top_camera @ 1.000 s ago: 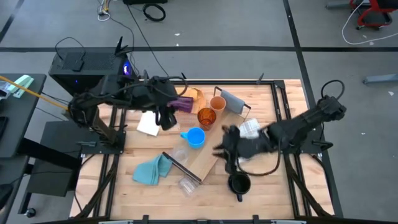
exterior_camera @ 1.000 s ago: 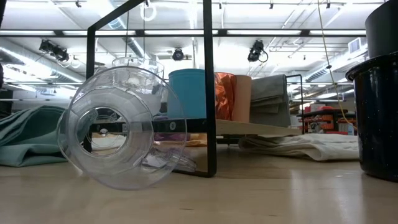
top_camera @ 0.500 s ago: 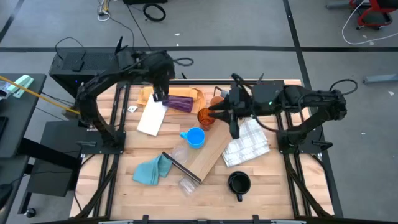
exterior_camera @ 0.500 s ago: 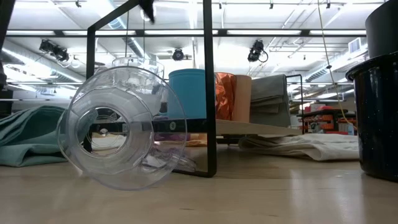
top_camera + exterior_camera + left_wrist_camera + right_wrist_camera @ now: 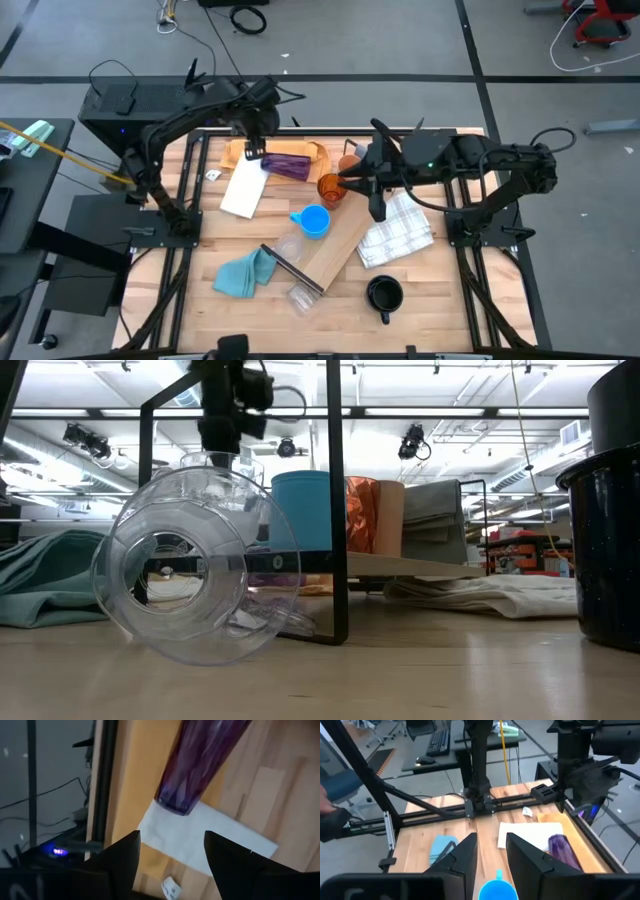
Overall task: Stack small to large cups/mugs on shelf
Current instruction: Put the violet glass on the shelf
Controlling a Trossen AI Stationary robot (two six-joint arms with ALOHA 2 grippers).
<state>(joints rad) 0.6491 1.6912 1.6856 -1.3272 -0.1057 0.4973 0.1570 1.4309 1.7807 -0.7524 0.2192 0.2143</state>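
We hover our left tool (image 5: 254, 152), fingers spread and empty, over the purple tumbler (image 5: 288, 163) lying far-left on the desk (image 5: 450, 290), lined up to grab; right tool (image 5: 340, 183), narrow and empty, waits by the amber cup (image 5: 331, 188)

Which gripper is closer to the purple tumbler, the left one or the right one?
The left. The left gripper hangs open just off the purple tumbler's end, at the table's back left. The right gripper is farther off, beside the amber cup, which stands between them.
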